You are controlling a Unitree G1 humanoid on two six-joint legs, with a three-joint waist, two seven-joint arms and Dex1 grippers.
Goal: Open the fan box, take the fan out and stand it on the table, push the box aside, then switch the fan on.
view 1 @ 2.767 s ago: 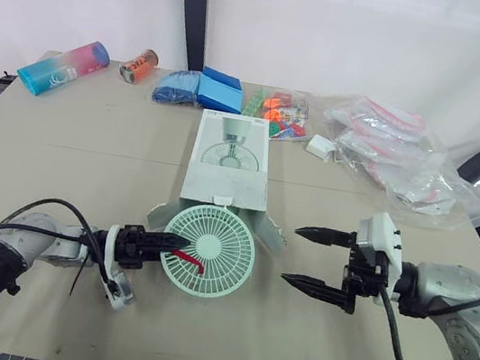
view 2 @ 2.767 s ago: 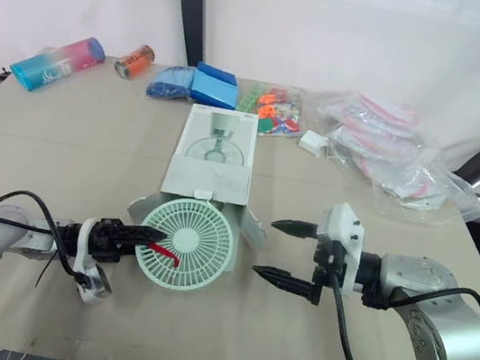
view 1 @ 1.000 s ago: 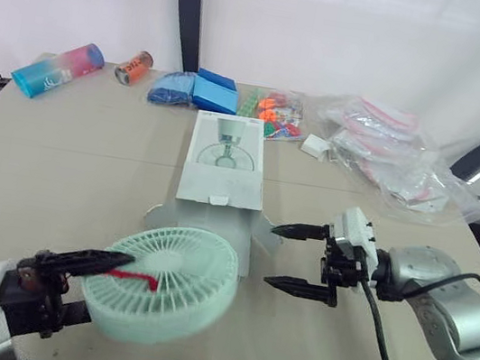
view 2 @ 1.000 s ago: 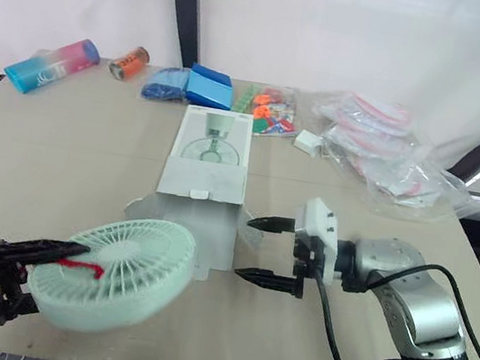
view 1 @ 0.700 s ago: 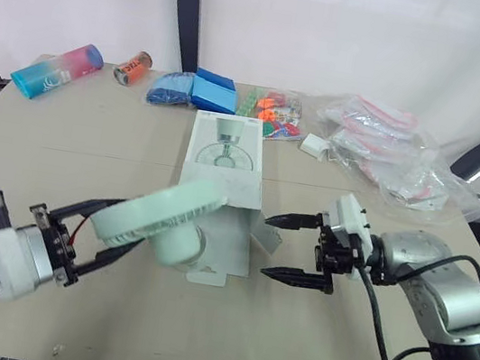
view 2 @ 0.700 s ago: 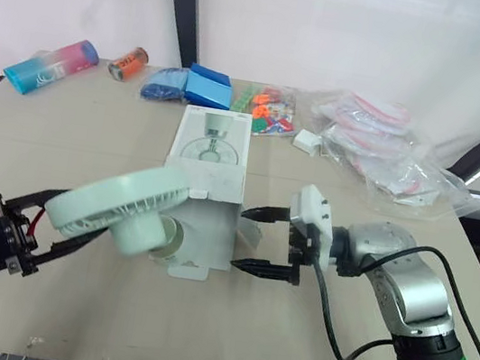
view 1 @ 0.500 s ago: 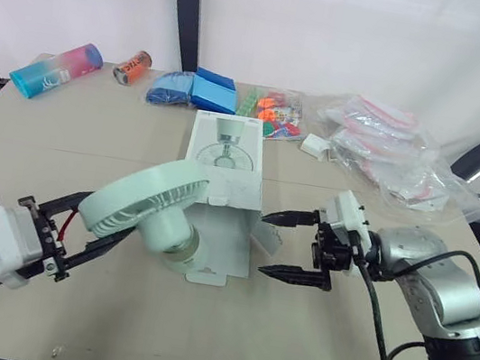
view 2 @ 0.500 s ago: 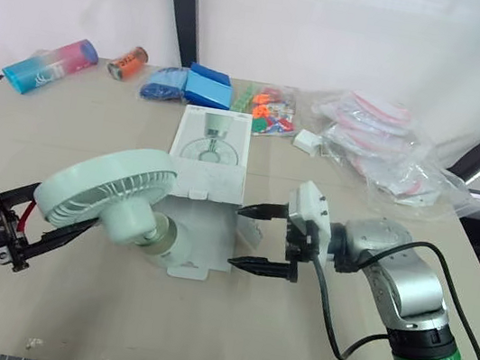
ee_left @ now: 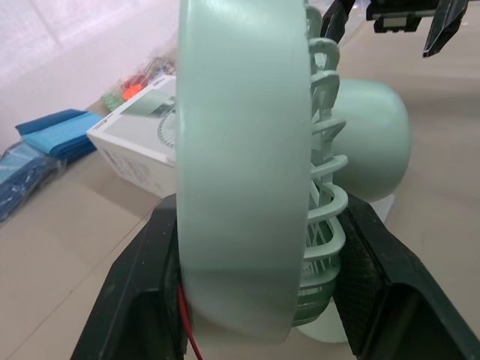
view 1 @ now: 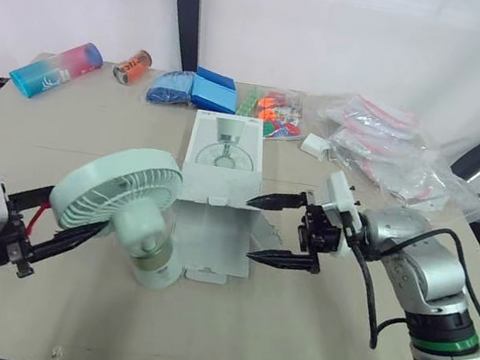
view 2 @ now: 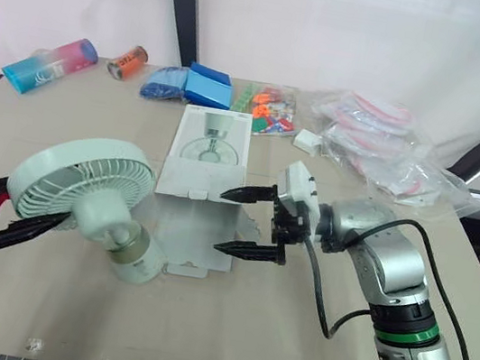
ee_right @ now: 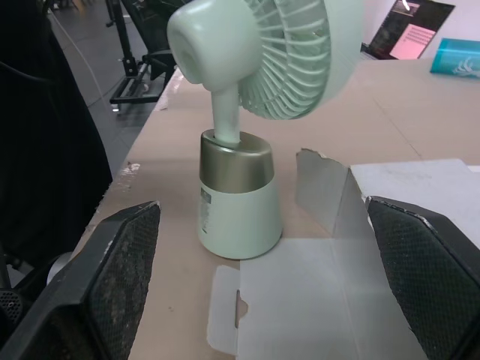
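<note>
Standing the fan up looks to be the step in hand. Nearest the robot, the left tool is clamped on the round grille head of the pale green plastic desk fan, 1 black finger on each side. The fan's gold-banded base appears to rest upright on the tan counter, just beside the front flap of the white cardboard fan box. The box lies flat with its near end open and flaps splayed. At its right side hangs the right tool, spread wide and holding nothing, its tips close to the open end. The next move, I judge, calls for the left tool to let go without tipping the top-heavy fan. The box then wants pushing aside, for which the right tool seems well placed. I cannot tell where the switch sits. Along the far edge lie a pink-and-blue tube, an orange can, blue folded packets and a heap of clear plastic bags. White sheeting closes the room behind, crossed by 1 black upright post.
</note>
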